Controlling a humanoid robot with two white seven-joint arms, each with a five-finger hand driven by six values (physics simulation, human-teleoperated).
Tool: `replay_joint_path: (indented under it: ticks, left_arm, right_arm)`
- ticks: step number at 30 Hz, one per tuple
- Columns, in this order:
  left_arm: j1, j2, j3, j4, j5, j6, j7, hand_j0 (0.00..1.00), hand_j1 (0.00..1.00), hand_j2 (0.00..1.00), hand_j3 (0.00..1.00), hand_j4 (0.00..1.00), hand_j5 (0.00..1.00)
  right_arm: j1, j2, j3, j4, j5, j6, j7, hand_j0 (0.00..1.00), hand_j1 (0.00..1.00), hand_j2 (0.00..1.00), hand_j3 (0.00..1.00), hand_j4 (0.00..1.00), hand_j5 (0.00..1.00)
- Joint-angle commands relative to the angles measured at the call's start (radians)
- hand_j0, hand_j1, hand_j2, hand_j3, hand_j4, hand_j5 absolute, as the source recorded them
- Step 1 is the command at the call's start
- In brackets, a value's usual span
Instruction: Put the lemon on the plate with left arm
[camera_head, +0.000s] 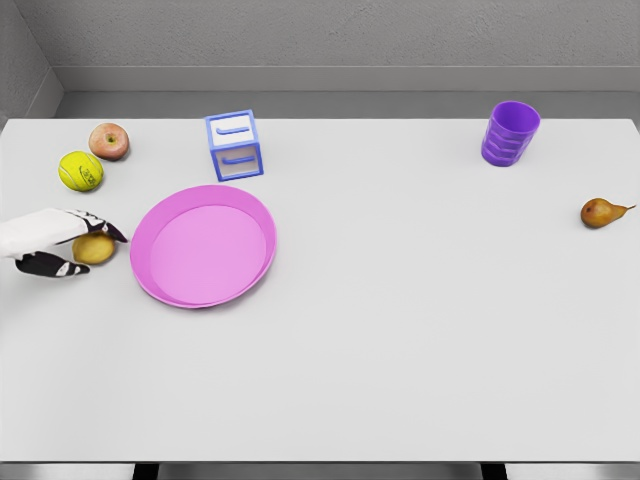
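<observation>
Yellow lemon (95, 248) half hidden between left hand (55, 243) fingers (100, 224)

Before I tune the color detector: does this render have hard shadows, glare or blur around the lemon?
Head view: flat, even light, only faint soft shadows under the pink plate and purple cup; no glare on the white table; edges slightly soft throughout; the left hand partly covers the lemon.
</observation>
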Motion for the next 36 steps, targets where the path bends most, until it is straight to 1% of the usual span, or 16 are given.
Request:
replay_joint_path:
  ticks: [1, 3, 4, 7, 9, 21, 27, 28, 30, 34, 36]
  left_arm:
    - [0.000, 0.001, 0.001, -0.001, 0.004, 0.002, 0.000, 0.58, 0.58, 0.58, 0.58, 0.58, 0.58]
    - [-0.002, 0.001, 0.001, -0.001, 0.001, 0.002, 0.000, 0.58, 0.58, 0.58, 0.58, 0.58, 0.58]
    - [0.000, 0.000, -0.001, -0.001, -0.001, 0.002, 0.000, 0.54, 0.54, 0.54, 0.54, 0.54, 0.54]
    - [0.000, 0.000, -0.001, -0.001, -0.001, 0.002, 0.000, 0.53, 0.53, 0.53, 0.53, 0.53, 0.53]
    - [-0.002, 0.000, -0.001, -0.001, -0.001, 0.002, 0.000, 0.49, 0.49, 0.49, 0.49, 0.49, 0.49]
    - [-0.012, 0.005, 0.014, -0.012, 0.012, 0.002, 0.000, 0.50, 0.50, 0.50, 0.50, 0.50, 0.50]
    - [-0.014, 0.003, 0.017, -0.120, 0.016, 0.002, 0.000, 0.51, 0.51, 0.51, 0.51, 0.51, 0.51]
    - [-0.012, 0.003, 0.033, -0.132, 0.016, 0.002, 0.000, 0.51, 0.51, 0.51, 0.51, 0.51, 0.51]
    - [-0.012, 0.005, 0.040, -0.153, 0.019, 0.002, 0.000, 0.51, 0.51, 0.51, 0.51, 0.51, 0.51]
    - [-0.011, 0.000, 0.037, -0.239, 0.036, 0.002, 0.000, 0.51, 0.51, 0.51, 0.51, 0.51, 0.51]
    - [0.003, -0.002, 0.031, -0.287, 0.036, 0.002, 0.002, 0.51, 0.51, 0.51, 0.51, 0.51, 0.51]
  right_arm:
    - [0.000, 0.000, 0.000, 0.000, -0.001, 0.000, 0.000, 1.00, 1.00, 1.00, 1.00, 1.00, 1.00]
    - [0.000, 0.000, 0.000, 0.000, -0.001, 0.000, 0.000, 1.00, 1.00, 1.00, 1.00, 1.00, 1.00]
    - [0.000, 0.000, 0.000, 0.000, -0.001, 0.000, 0.000, 1.00, 1.00, 1.00, 1.00, 1.00, 1.00]
    - [0.000, 0.000, 0.000, 0.000, 0.000, 0.000, 0.000, 1.00, 1.00, 1.00, 1.00, 1.00, 1.00]
    - [0.000, 0.000, 0.000, 0.000, -0.001, 0.000, 0.000, 1.00, 1.00, 1.00, 1.00, 1.00, 1.00]
    - [0.000, 0.000, 0.000, 0.000, -0.001, 0.000, 0.000, 1.00, 1.00, 1.00, 1.00, 1.00, 1.00]
    - [0.000, 0.000, 0.000, 0.000, -0.001, 0.000, 0.000, 1.00, 1.00, 1.00, 1.00, 1.00, 1.00]
    - [0.000, 0.000, 0.000, 0.000, 0.000, 0.000, 0.000, 1.00, 1.00, 1.00, 1.00, 1.00, 1.00]
    - [0.000, 0.000, 0.000, 0.000, -0.001, 0.000, 0.000, 1.00, 1.00, 1.00, 1.00, 1.00, 1.00]
    - [0.000, 0.000, 0.000, 0.000, -0.001, 0.000, 0.000, 1.00, 1.00, 1.00, 1.00, 1.00, 1.00]
    - [0.000, 0.000, 0.000, 0.000, 0.000, 0.000, 0.000, 1.00, 1.00, 1.00, 1.00, 1.00, 1.00]
